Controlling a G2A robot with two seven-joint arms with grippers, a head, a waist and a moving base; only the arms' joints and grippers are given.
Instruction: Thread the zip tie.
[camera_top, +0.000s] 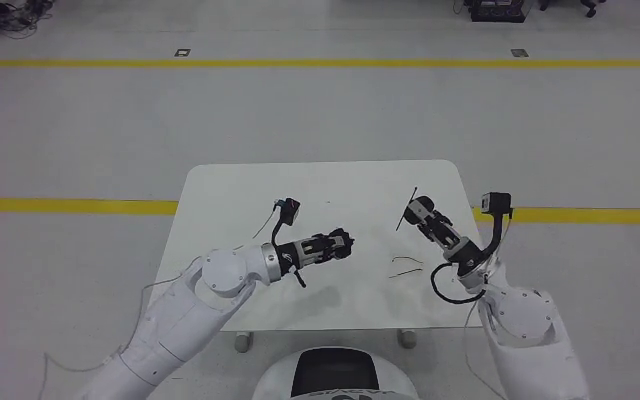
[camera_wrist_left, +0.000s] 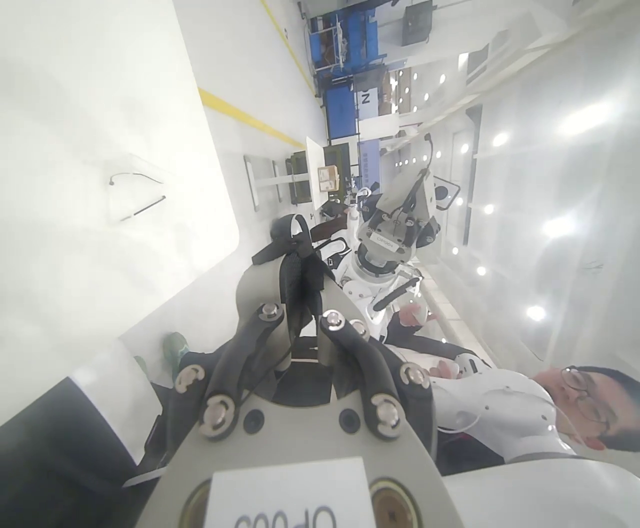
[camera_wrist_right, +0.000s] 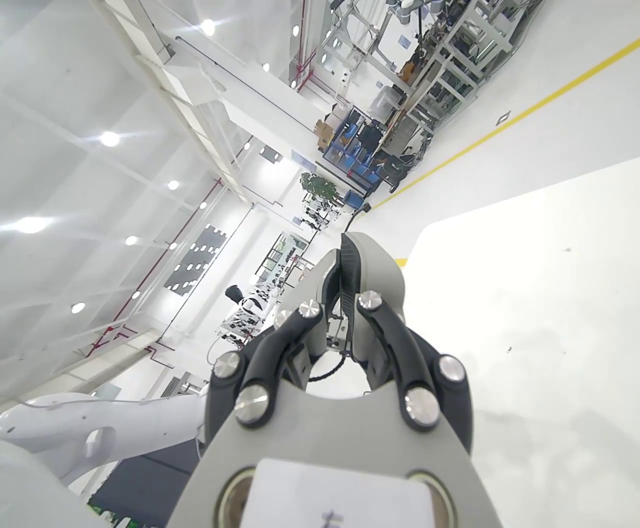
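My right gripper (camera_top: 413, 209) hangs over the right part of the white table (camera_top: 240, 200), shut on a thin black zip tie (camera_top: 410, 204) that pokes out on both sides of the fingers. In the right wrist view the zip tie (camera_wrist_right: 356, 216) curls out past the closed fingertips of the right gripper (camera_wrist_right: 344, 250). My left gripper (camera_top: 347, 243) sits near the table's middle, shut, with a black looped thing between its fingertips. The two grippers point toward each other, a short gap apart.
Two more loose zip ties (camera_top: 405, 265) lie on the table between the grippers, toward the front edge; the left wrist view shows them as a curved one (camera_wrist_left: 132, 176) and a straight one (camera_wrist_left: 142, 207). Bare tabletop stretches to the back and left.
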